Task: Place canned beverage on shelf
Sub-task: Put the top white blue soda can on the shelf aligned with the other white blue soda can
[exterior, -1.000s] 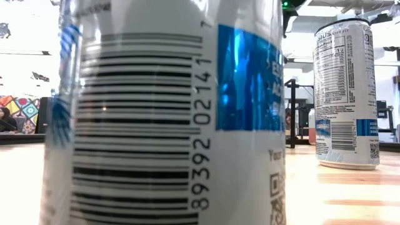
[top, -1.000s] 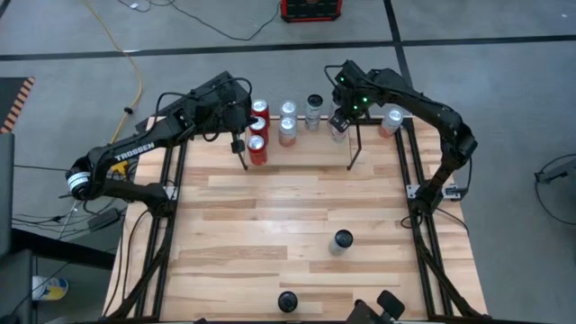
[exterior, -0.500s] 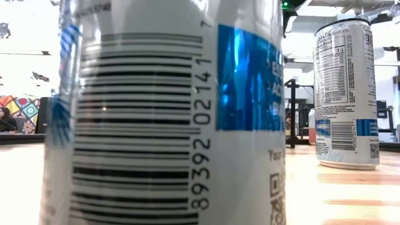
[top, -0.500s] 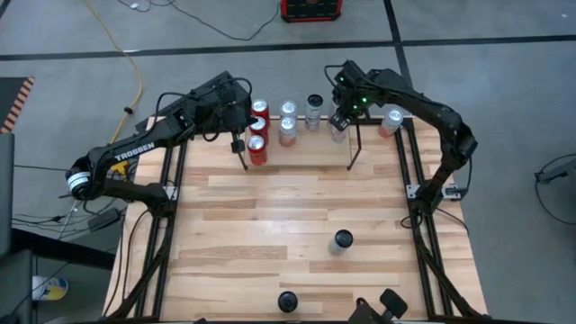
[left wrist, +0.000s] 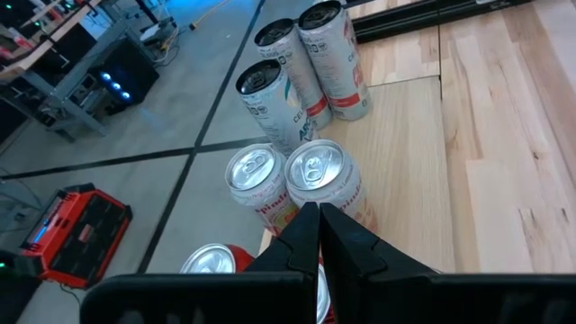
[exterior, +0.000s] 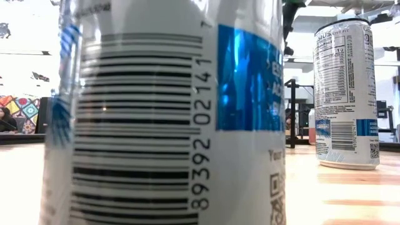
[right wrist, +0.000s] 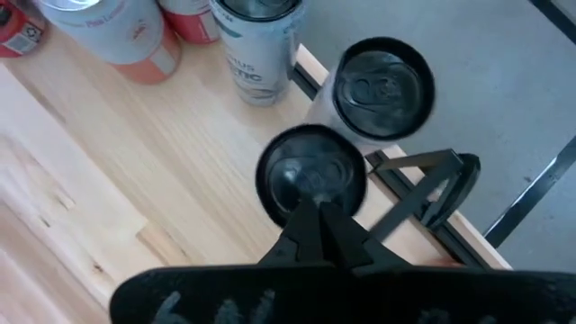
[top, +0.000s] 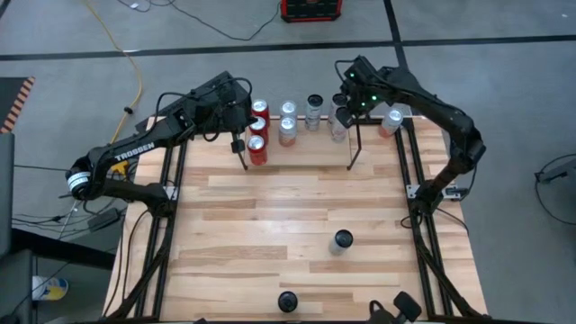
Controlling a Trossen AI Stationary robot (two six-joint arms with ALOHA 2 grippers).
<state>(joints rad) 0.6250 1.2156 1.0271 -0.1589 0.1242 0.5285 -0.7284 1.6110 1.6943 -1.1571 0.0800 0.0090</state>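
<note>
Several cans stand in rows on the shelf (top: 353,151) at the table's far edge: red ones (top: 258,128) at the left, pale ones (top: 287,121) in the middle, dark-topped ones (right wrist: 310,175) at the right. My right gripper (right wrist: 317,214) is shut, slanting down just above the nearer dark-topped can, beside the shelf's black end loop (right wrist: 432,184). My left gripper (left wrist: 318,214) is shut and hovers by the red cans (left wrist: 211,261), pointing toward the pale cans (left wrist: 319,175). My right gripper has its shut fingertips (right wrist: 306,216) over the near rim (right wrist: 301,200) of the dark-topped can, coming from above at a slant. The fingers hide the spot, so I cannot tell whether they touch it. The can stands upright on the shelf.
A dark-topped can (top: 342,240) stands on the bare wood right of the middle, another (top: 287,301) at the near edge, filling the low view (exterior: 169,112). One more can (top: 391,121) stands by the right rail. Black rails (top: 416,189) run along both sides.
My right gripper, still shut, has drawn up and toward the far edge, off the dark-topped can at the shelf's right end, which now shows more fully and stays upright.
</note>
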